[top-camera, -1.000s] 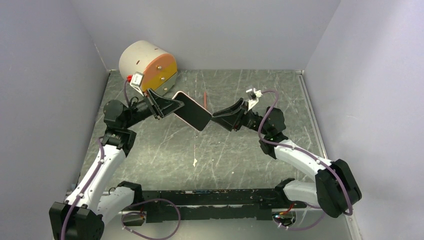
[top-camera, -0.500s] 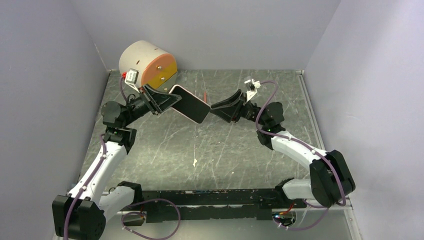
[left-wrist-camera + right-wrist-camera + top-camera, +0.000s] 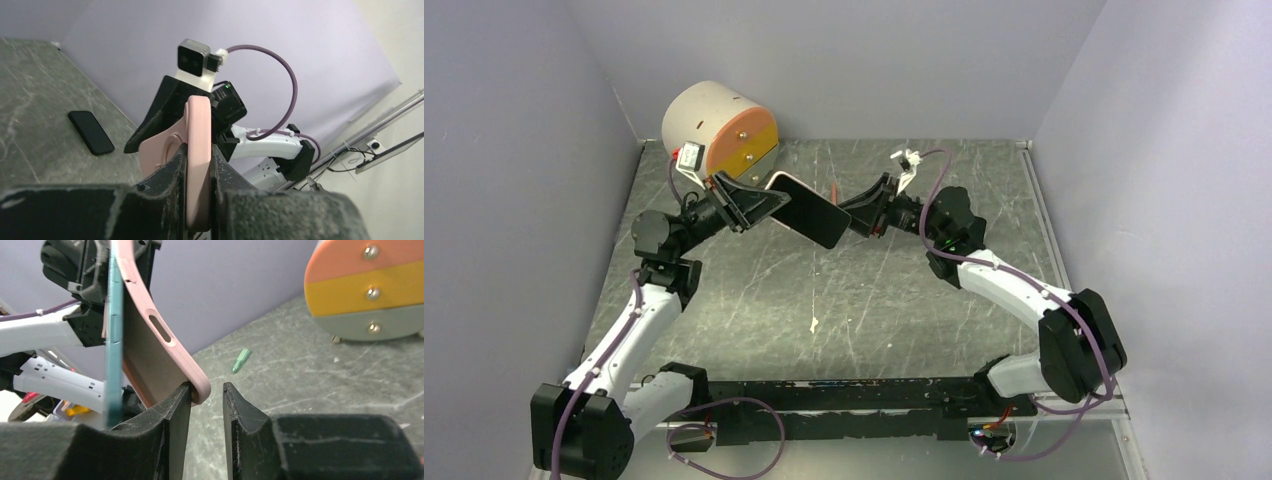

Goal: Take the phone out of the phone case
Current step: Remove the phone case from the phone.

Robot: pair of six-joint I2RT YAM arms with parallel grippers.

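The phone (image 3: pixel 812 217), dark screen up, hangs above the table in its pink phone case (image 3: pixel 786 180). My left gripper (image 3: pixel 769 205) is shut on the case's left end; in the left wrist view the case (image 3: pixel 199 135) stands edge-on between the left gripper (image 3: pixel 198 160) fingers. My right gripper (image 3: pixel 856 215) is at the opposite end. In the right wrist view the case (image 3: pixel 145 365) bends away from the teal-edged phone (image 3: pixel 114 340). Its corner sits in the right gripper (image 3: pixel 207 387), touching the left finger, with a gap to the right finger.
A white drum with an orange and yellow face (image 3: pixel 719 130) stands at the back left. A small stick (image 3: pixel 834 193) lies behind the phone, a white scrap (image 3: pixel 813 323) mid-table. A flat black slab (image 3: pixel 91 132) lies on the table. Walls close in on three sides.
Both grippers and the phone have shifted slightly up in the top view. The right gripper has come closer to the phone's end and its jaws have narrowed.
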